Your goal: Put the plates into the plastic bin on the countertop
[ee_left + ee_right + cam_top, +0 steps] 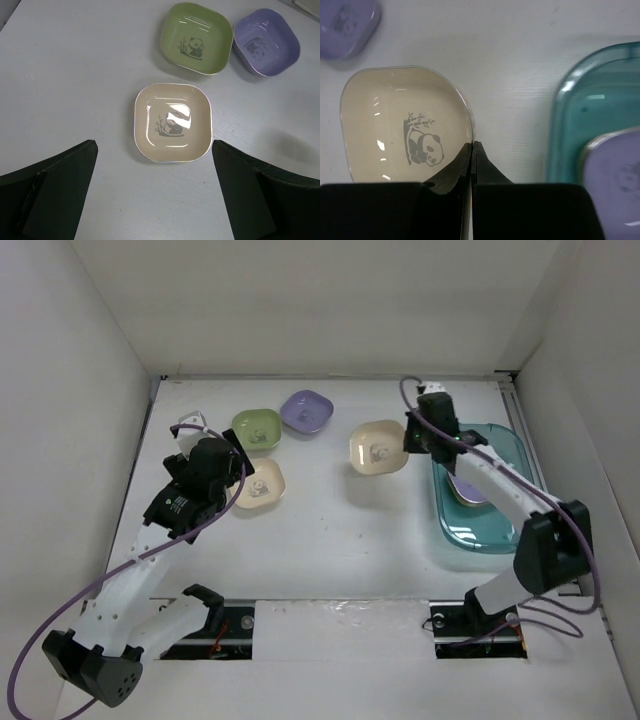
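Fingers of right arm (485,170) pinch rim of cream plate (395,125); left fingers (55,190) gape above tan plate (172,122).

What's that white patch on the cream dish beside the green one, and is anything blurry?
Left wrist view: glare on the cream plate, partly hiding its panda print. Right wrist view: the lavender plate at top left is blurred; the plastic bin's rim glints.
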Motion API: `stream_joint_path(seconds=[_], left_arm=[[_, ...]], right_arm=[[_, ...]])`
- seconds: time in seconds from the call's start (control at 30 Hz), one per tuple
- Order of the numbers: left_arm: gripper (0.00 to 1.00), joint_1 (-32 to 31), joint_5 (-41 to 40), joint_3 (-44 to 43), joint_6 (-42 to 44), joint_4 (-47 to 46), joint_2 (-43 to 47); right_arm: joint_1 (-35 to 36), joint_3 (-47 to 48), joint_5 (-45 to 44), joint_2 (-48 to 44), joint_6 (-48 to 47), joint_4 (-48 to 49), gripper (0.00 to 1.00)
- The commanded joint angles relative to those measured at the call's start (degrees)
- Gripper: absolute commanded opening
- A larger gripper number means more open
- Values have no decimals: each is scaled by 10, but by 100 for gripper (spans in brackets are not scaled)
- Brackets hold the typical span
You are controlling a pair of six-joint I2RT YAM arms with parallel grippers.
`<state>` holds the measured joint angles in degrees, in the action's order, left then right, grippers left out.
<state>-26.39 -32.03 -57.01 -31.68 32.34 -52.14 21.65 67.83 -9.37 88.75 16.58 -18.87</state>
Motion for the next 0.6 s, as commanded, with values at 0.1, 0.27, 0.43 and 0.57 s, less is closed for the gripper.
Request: stream_joint_path(seconds=[0.1, 0.27, 0.43, 0.57], left_arm=[[100, 2, 1, 1, 11, -15, 10], [100, 2, 7, 1, 11, -15, 10], [100, 2, 7, 1, 11, -15, 10], [100, 2, 7, 1, 11, -15, 10]], right_arm=[[-169, -45, -13, -160, -27, -36, 0], [-312, -166, 9, -264, 19, -11, 0], [-418, -269, 53, -321, 100, 50, 0], [-426, -306, 22, -348, 157, 56, 0]])
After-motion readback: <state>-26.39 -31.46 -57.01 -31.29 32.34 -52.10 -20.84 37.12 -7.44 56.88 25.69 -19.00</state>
